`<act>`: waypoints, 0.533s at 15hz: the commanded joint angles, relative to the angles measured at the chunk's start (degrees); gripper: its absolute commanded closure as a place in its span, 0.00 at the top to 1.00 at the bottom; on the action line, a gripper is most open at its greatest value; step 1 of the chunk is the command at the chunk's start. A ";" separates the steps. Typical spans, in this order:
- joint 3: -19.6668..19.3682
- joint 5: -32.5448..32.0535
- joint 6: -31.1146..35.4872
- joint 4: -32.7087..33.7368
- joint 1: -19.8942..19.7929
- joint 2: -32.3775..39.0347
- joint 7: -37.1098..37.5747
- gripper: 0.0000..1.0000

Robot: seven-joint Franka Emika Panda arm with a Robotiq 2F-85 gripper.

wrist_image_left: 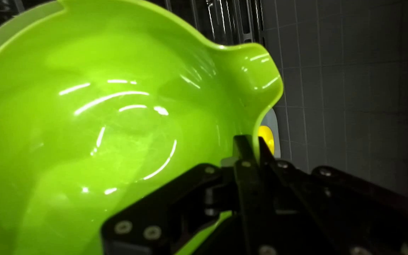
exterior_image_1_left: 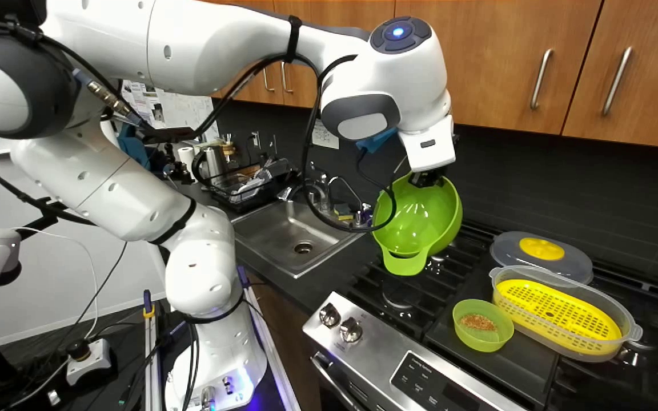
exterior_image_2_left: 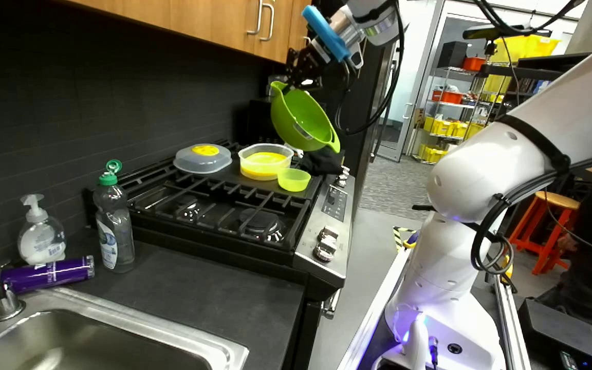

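While the white arm [exterior_image_1_left: 129, 194] extends over the stove [exterior_image_2_left: 224, 210], I see a clear tub [exterior_image_1_left: 583, 297] there with a yellow strainer [exterior_image_1_left: 557, 314] inside and a gray lid [exterior_image_1_left: 540, 248] just beside it. The green bowl [exterior_image_1_left: 420, 220] hangs tilted in midair over the stove, apart from all of that. The gripper [wrist_image_left: 254, 145] pinches the bowl's rim, one finger inside, one outside, next to the spout [wrist_image_left: 259, 69]. Handling guess: light, fairly stiff plastic, hard to break, but glossy, so maybe slick; a single-edge hold could let it twist. Sensible grab points: the rim near the spout, as here, or the tab [exterior_image_1_left: 406, 264] across from the gripper. Wrist view gives the pinch and the bowl's shiny inside up close, yet only a slice of the lid past the rim. It misses the green-capped soap bottle [exterior_image_2_left: 113, 221], plain in an exterior view, and the small green cup [exterior_image_1_left: 489, 342]. In an exterior view that cup shows brown grains [exterior_image_1_left: 477, 322] inside; wrist view has none of them.
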 commanded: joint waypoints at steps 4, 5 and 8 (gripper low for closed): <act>-0.40 -0.35 -3.12 5.22 -0.35 3.68 -1.32 0.01; -0.34 -0.58 -3.73 6.26 -0.44 4.30 -1.19 0.01; -0.33 -1.24 -5.45 9.69 -0.52 6.49 -0.95 0.01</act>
